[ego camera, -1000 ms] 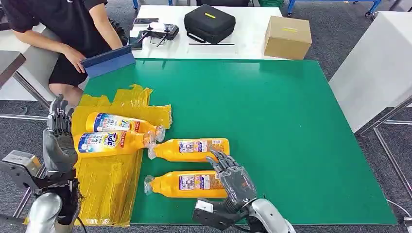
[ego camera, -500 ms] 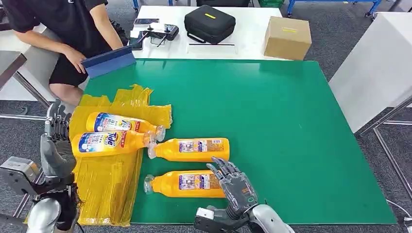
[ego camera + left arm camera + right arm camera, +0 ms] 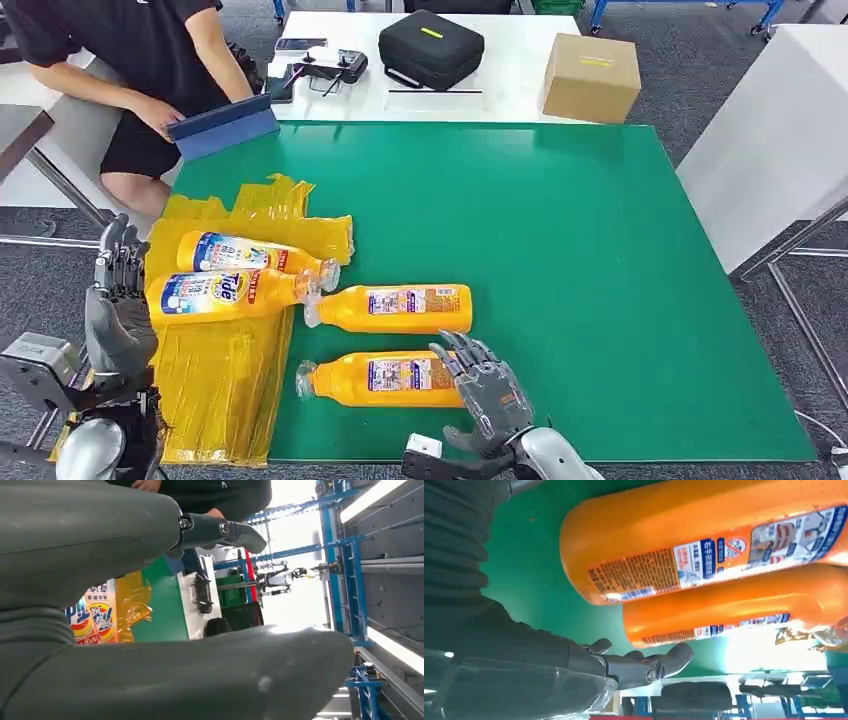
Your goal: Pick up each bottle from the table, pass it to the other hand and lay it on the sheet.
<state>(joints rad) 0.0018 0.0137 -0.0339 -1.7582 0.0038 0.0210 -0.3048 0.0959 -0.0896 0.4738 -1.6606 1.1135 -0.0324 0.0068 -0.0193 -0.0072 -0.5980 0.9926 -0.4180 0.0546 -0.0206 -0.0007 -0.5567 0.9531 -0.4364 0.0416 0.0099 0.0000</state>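
Two bottles already lie on the yellow sheet (image 3: 215, 375) at the worktop's (image 3: 600, 280) left edge: one (image 3: 250, 254) further in, one (image 3: 225, 292) just nearer, touching or nearly so at the necks. Two are left on bare green. Far one (image 3: 392, 308) lies with its cap just beside the sheet's edge. Near one (image 3: 385, 379) lies close to the front edge, cap toward the sheet, base toward the right hand (image 3: 488, 392).

Right hand: released, fingers spread, holding nothing, at the near bottle's base end. Contact or a small gap, can't tell from the head view. In the right wrist view the bottle (image 3: 704, 545) sits close beyond the fingers (image 3: 651, 665), with no wrap visible.

Left hand (image 3: 118, 300): released, fingers upright, off the worktop's left edge beside the sheet, holding nothing.

Step in hand, as I read it: right hand grasps the near bottle.

How to do it well:
- Get the thumb on one side and the fingers on the other, across the body, before closing. The round, slick plastic will likely roll if pushed from one side.
- Grip over the labelled mid-body, not the extreme base, so the neck end is free for the left hand.
- Lift straight up. The far bottle lies near, so don't sweep into it.
- Hand over above the worktop, and release only once the left hand has closed.
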